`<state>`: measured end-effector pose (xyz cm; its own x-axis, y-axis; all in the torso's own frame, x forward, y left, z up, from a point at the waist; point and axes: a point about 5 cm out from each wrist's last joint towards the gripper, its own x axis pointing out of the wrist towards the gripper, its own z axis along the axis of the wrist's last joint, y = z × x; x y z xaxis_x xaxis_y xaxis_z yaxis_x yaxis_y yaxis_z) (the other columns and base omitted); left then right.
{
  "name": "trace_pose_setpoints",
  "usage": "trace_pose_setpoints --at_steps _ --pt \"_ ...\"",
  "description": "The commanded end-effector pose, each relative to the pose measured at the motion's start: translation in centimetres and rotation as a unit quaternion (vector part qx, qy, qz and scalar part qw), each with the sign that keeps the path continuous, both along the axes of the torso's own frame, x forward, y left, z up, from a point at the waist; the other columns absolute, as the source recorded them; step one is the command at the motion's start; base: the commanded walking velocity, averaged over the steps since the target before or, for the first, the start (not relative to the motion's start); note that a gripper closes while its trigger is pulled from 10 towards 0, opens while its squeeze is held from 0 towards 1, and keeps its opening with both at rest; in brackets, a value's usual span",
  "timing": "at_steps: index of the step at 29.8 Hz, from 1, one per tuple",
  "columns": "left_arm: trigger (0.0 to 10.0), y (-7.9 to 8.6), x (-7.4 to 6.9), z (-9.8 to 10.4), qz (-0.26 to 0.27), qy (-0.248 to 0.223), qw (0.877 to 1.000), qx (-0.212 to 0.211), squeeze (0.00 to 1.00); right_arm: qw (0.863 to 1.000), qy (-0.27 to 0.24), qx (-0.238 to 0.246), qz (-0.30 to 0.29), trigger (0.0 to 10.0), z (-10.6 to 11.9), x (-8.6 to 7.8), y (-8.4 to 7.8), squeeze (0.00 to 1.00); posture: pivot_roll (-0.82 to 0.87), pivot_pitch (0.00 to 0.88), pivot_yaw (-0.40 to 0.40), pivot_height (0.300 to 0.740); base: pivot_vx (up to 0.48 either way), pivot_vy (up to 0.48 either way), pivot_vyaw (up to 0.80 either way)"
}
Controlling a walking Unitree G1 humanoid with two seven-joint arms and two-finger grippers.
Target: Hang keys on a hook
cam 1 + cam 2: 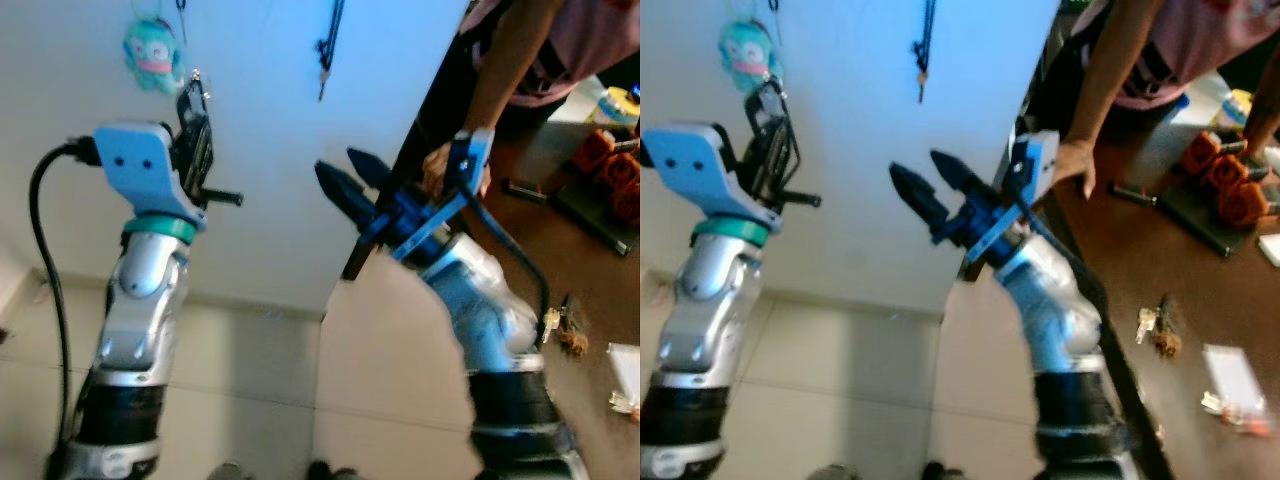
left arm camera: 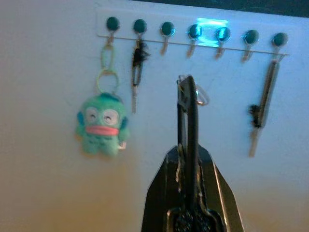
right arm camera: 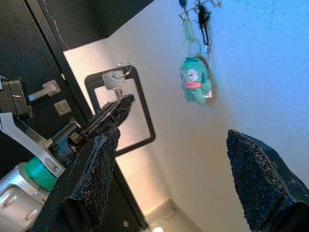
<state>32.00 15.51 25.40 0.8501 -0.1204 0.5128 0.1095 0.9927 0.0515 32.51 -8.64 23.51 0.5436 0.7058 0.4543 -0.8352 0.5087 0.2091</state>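
The left pincer (image 1: 196,110) is raised toward a white wall (image 1: 270,180), its two black fingers pressed together on the keys (image 2: 186,94), which stick up past the fingertips with a small ring at their top. Seen from the left wrist, a rail of round-topped hooks (image 2: 193,35) runs across the wall above the keys; the keys sit below the middle hooks and are not yet on any of them. That same view shows a teal plush charm (image 2: 101,123) dangling from the leftmost hook on a green loop, a dark key-like item (image 2: 137,72) on the next hook, and another long dark item (image 2: 263,104) hanging near the rail's right end.

From the head, the rail itself is cut off at the top; the plush charm (image 1: 152,52) hangs just above and left of the left pincer.

The right pincer (image 1: 345,178) hovers in mid-air to the right, fingers spread apart and holding nothing. Its wrist view looks across at the left pincer (image 3: 116,108) gripping a silver key, with the plush charm (image 3: 195,79) on the wall beyond.

To the right, a person (image 1: 520,60) leans over a dark brown tabletop (image 1: 590,270), one hand (image 1: 1076,165) resting at its edge. On the tabletop lie orange blocks (image 1: 1220,180) at the far side and a second small bunch of keys (image 1: 1155,328) nearer.
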Motion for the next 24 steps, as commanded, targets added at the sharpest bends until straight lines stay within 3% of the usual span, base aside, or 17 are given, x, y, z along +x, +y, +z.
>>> trace_pose_setpoints --at_steps 1,3,5,8,12,24 --pt "10.0 -1.2 -0.1 0.0 -0.035 -0.005 0.999 0.0 0.0 1.0 0.009 -0.003 -0.019 10.0 -0.4 0.2 -1.0 0.0 0.14 0.079 -0.043 0.74 0.394 0.0 0.0" --pt "10.0 -2.5 -0.6 0.5 -0.104 -0.02 0.994 0.0 0.0 1.0 0.009 -0.002 -0.019 10.0 -0.4 0.2 -1.0 0.0 0.13 0.082 -0.041 0.74 0.392 0.0 0.0" --pt "10.0 -2.5 -0.6 0.5 -0.104 -0.02 0.994 0.0 0.0 1.0 0.009 -0.002 -0.019 10.0 -0.4 0.2 -1.0 0.0 0.13 0.082 -0.041 0.74 0.39 0.0 0.0" --pt "10.0 -3.5 -1.4 0.8 -0.171 -0.032 0.985 0.02 0.0 1.0 0.011 -0.002 -0.02 10.0 -0.4 0.1 -1.0 0.0 0.13 0.085 -0.042 0.74 0.391 0.0 0.0" --pt "10.0 -4.1 -2.0 1.0 -0.219 -0.04 0.975 0.025 0.0 1.0 0.011 -0.002 -0.019 10.0 -0.4 0.0 -1.0 0.0 0.13 0.088 -0.041 0.74 0.393 0.0 0.0" --pt "10.0 -4.6 -2.6 1.1 -0.274 -0.045 0.96 0.033 0.0 1.0 0.014 0.003 -0.024 10.0 -0.4 0.1 -1.0 0.0 0.13 0.093 -0.039 0.74 0.395 0.0 0.0"
